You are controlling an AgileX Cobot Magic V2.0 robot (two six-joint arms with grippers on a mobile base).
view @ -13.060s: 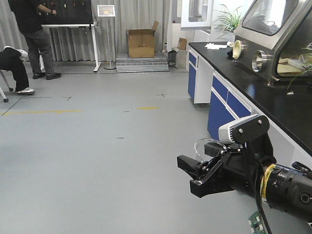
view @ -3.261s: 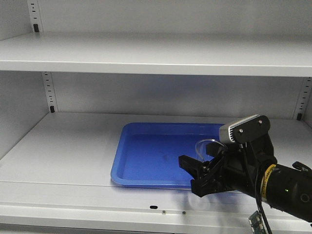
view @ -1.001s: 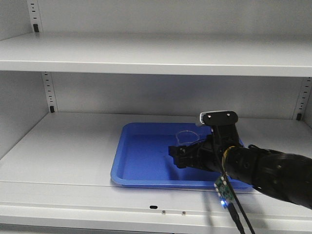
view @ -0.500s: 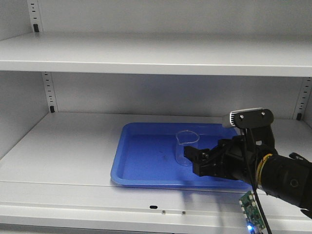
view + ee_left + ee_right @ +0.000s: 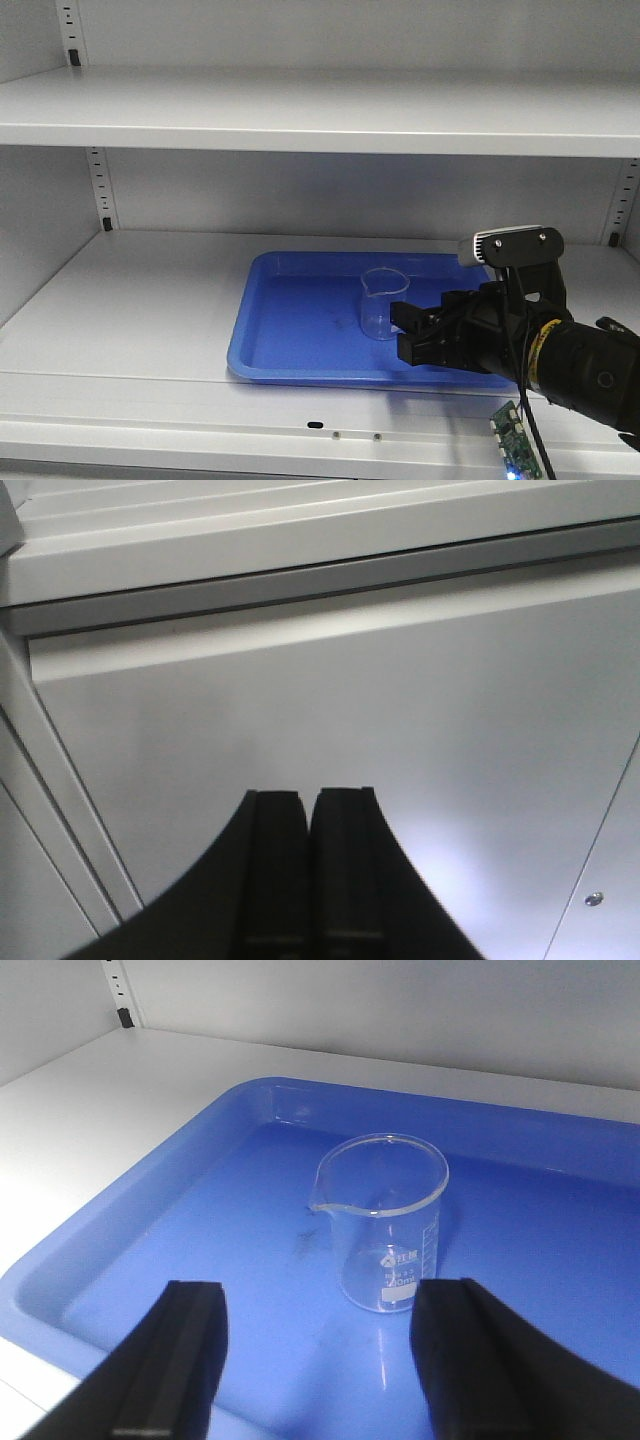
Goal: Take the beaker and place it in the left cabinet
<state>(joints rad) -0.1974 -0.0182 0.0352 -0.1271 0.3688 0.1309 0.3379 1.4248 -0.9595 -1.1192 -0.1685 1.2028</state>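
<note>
The beaker (image 5: 378,304) (image 5: 383,1222), small clear glass with a pouring lip and white marks, stands upright on a blue tray (image 5: 290,340) (image 5: 180,1230) on the middle shelf of the pale grey left cabinet (image 5: 150,290). My right gripper (image 5: 412,332) (image 5: 320,1305) is open, just in front and to the right of the beaker, apart from it, nothing between its fingers. In the left wrist view my left gripper (image 5: 309,802) is shut and empty, facing a plain grey cabinet panel (image 5: 400,700).
An upper shelf (image 5: 320,120) runs across above the tray. Slotted peg strips (image 5: 100,190) line the back corners. Bare shelf surface (image 5: 140,300) lies left of the tray. The shelf's front lip (image 5: 300,425) sits below my right arm.
My right gripper has let go of the beaker on the tray and drawn back toward the shelf front. Earlier still it carried the beaker across the room to this cabinet.
</note>
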